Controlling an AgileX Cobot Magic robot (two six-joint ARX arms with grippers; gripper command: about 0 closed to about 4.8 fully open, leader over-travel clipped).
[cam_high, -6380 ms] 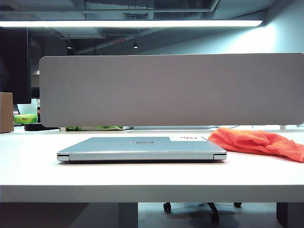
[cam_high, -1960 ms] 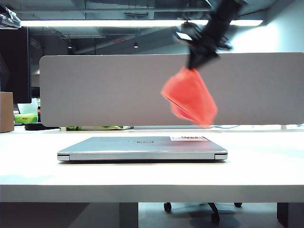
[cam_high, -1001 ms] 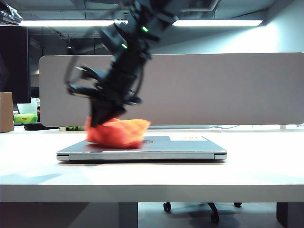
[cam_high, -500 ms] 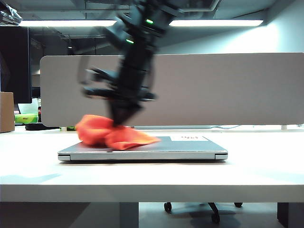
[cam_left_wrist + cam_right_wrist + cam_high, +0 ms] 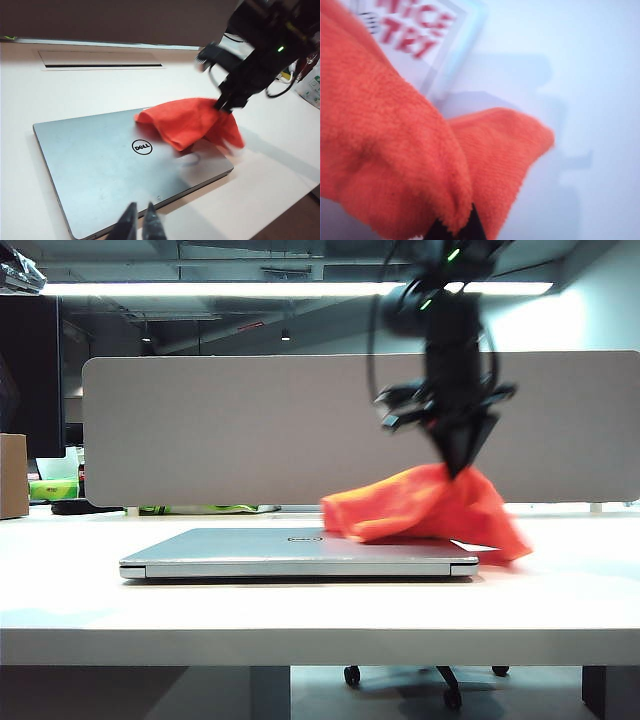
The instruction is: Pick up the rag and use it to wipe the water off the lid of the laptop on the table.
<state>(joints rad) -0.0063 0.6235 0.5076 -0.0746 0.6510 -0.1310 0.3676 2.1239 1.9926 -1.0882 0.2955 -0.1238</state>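
My right gripper [image 5: 462, 468] pinches the rag [image 5: 425, 510], draped over the laptop [image 5: 298, 552] lid's right corner; left gripper [image 5: 139, 226] nearly closed, empty, hovering high off to the left; risk: rag drags off, misses water.

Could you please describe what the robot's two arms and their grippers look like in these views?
The right arm is black and boxy, with loose black cables looped beside it and small green indicator lights near its top. Its right gripper is black and tapers to a narrow tip. Of the left gripper two slim, dark, pointed fingers show, with paler inner faces; the left arm itself is out of view but for a bit of its gripper end.
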